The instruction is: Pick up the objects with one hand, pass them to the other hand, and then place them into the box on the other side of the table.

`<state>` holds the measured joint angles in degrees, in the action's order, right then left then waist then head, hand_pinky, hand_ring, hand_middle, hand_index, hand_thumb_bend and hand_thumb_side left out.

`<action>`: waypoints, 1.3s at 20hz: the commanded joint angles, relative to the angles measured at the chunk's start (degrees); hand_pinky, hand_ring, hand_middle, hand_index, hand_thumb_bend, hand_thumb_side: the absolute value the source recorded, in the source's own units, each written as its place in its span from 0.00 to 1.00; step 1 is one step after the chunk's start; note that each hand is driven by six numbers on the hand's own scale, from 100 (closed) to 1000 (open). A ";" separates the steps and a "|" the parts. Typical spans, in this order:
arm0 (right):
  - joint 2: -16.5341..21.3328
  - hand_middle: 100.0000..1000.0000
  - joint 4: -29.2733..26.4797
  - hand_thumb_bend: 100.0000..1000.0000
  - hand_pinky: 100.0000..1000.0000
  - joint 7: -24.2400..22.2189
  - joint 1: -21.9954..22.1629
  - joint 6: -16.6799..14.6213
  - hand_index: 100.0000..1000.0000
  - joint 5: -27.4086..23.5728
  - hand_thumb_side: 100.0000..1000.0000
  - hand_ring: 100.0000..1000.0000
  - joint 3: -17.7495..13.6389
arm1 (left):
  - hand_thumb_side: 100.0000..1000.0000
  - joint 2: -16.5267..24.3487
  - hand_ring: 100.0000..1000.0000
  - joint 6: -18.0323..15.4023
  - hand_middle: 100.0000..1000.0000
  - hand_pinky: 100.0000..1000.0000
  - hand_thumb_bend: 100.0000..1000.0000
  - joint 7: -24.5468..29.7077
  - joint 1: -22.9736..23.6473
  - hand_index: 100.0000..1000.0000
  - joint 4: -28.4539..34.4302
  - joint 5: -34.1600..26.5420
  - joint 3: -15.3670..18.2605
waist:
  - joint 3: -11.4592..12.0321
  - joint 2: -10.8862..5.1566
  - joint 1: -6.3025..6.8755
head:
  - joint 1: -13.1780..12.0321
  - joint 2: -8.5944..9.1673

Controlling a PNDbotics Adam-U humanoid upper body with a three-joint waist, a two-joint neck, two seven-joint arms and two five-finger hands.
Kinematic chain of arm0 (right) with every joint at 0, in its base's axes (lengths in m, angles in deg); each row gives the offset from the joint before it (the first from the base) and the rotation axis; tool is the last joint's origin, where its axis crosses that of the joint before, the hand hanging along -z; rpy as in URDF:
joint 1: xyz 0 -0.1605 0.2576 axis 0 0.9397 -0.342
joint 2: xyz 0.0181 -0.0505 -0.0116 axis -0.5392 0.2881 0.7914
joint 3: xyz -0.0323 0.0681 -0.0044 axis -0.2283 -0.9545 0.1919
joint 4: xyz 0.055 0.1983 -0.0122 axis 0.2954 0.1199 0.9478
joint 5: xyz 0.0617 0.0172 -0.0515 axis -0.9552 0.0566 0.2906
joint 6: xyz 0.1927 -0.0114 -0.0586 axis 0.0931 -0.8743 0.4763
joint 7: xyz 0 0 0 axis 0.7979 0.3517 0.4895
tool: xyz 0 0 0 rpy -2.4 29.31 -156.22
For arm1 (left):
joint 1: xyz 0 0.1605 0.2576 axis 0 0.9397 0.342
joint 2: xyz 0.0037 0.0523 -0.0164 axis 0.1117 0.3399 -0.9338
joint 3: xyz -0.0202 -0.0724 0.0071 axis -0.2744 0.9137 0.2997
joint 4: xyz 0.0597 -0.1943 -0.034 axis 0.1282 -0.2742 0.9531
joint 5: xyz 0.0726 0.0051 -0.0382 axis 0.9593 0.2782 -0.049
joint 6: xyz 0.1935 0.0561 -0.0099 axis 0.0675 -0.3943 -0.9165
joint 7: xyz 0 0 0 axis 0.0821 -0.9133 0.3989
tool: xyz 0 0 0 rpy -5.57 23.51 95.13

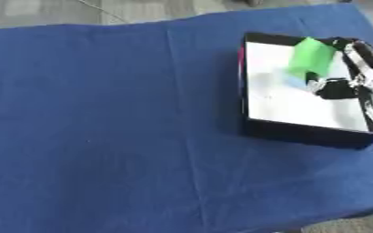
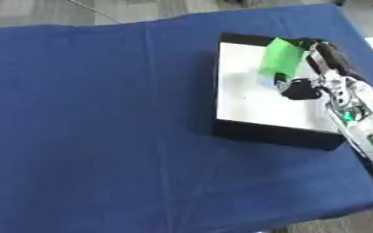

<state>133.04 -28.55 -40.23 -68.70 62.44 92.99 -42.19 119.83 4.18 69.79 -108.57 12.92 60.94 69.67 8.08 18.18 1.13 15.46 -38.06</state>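
Right eye view: right hand (image 2: 305, 73) over box (image 2: 245, 129), fingers and thumb pinching green block (image 2: 282, 58), held tilted above the white floor near the far wall.

Risk: block released high may bounce or catch the rim.

Surroundings: blue cloth (image 2: 94, 113) on the tabletop. A pale blue block lies under the green one. Left hand unseen.

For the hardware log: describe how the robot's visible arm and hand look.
Only the right arm shows. Its robot hand is black with silver-white parts. The forearm behind it is pale grey and silver, with small green spots on it. No sleeve is visible.
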 commanded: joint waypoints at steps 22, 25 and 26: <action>0.97 0.93 -8.69 0.00 0.98 12.40 -1.60 -7.13 1.00 -17.14 0.42 1.00 -2.36 | 0.48 5.86 0.68 1.90 0.70 0.83 0.10 -1.48 -2.50 0.80 -4.03 0.29 3.91 | 0.30 -0.85 -0.16 | -7.88 0.18; 1.03 0.94 -8.73 0.00 0.98 14.16 -2.31 -11.91 1.00 -23.71 0.46 1.00 -1.92 | 0.50 10.79 0.70 3.66 0.71 0.84 0.13 3.29 -5.43 0.83 -9.66 -0.22 3.55 | 0.19 -0.65 -0.20 | -10.36 0.35; 1.10 0.94 -8.74 0.00 0.98 14.56 -2.52 -13.12 1.00 -24.67 0.44 1.00 -1.97 | 0.50 12.28 0.70 4.05 0.71 0.84 0.14 5.47 -6.58 0.83 -11.70 -0.66 3.37 | 0.15 -0.59 -0.23 | -11.02 0.41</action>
<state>132.68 -36.11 -26.54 -70.60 50.93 70.58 -43.75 128.17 7.73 73.43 -114.16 2.68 60.67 72.42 8.24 18.56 0.96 5.38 -38.11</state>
